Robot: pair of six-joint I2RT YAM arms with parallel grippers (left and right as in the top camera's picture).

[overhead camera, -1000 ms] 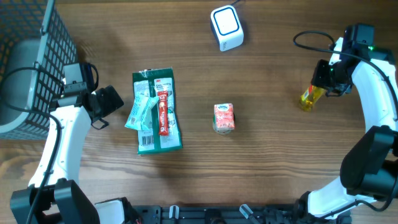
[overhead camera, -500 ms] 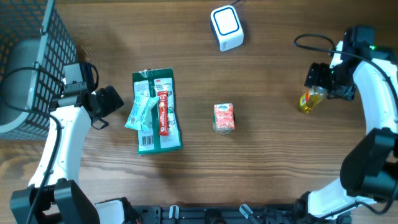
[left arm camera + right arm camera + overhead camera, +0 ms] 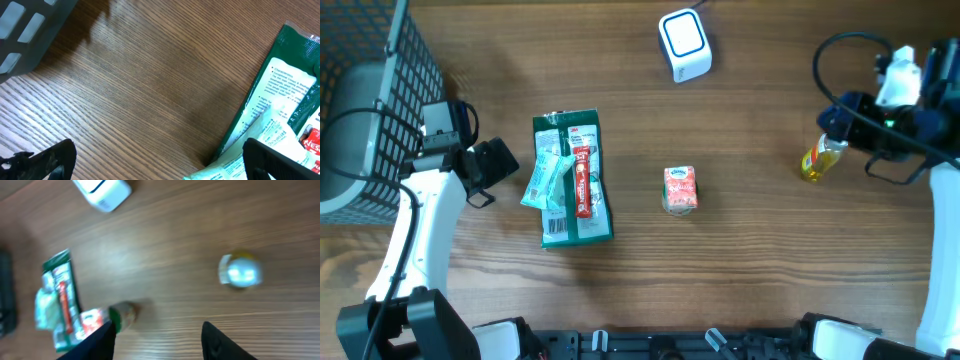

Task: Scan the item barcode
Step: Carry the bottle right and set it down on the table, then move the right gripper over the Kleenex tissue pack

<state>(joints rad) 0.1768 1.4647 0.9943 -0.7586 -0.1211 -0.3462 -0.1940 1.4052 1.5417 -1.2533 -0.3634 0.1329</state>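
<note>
The yellow bottle is found near the right edge of the table, well apart from the white scanner at the far edge. It appears to stand upright, its long axis vertical and its cap pointing up. From overhead its yellow side and pale neck are seen. From the right wrist, in a blurred picture, it is seen end-on from above as a pale round cap ringed in yellow.

The right gripper is held above the table with its fingers spread and only bare wood between them; nothing is grasped. From overhead it is seen just beside the bottle's top.

The left gripper is spread wide over bare wood, beside a green packet. The packet's edge, a teal sachet and part of a red wrapper on it, and a corner of the basket are caught by the left wrist view. A small red carton lies mid-table.
</note>
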